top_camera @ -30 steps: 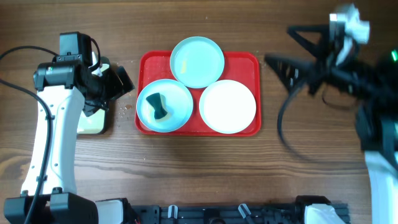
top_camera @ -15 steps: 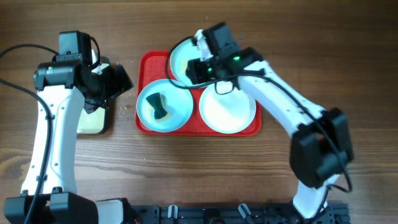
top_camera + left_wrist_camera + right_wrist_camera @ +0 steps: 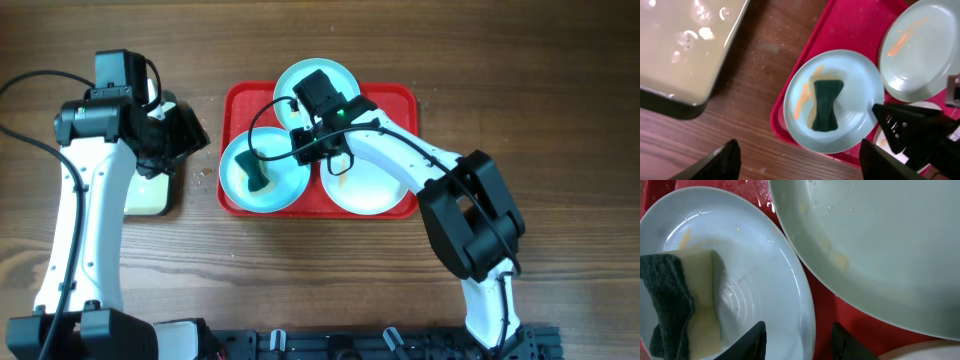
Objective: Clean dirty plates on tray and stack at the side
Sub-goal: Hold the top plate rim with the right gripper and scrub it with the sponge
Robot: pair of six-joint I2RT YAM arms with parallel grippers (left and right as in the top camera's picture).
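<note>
Plates (image 3: 360, 195) sit on the red tray (image 3: 240, 105), sponge (image 3: 257, 180) on the near-left blue plate (image 3: 285, 185). Right pincer (image 3: 802, 342) straddles its rim, parted, likely to grip; left pincer (image 3: 797, 162) hangs wide open.

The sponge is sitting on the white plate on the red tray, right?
Not quite. The sponge sits on a light-blue plate on the red tray, not the white plate. The left wrist view shows it clearly.
</note>
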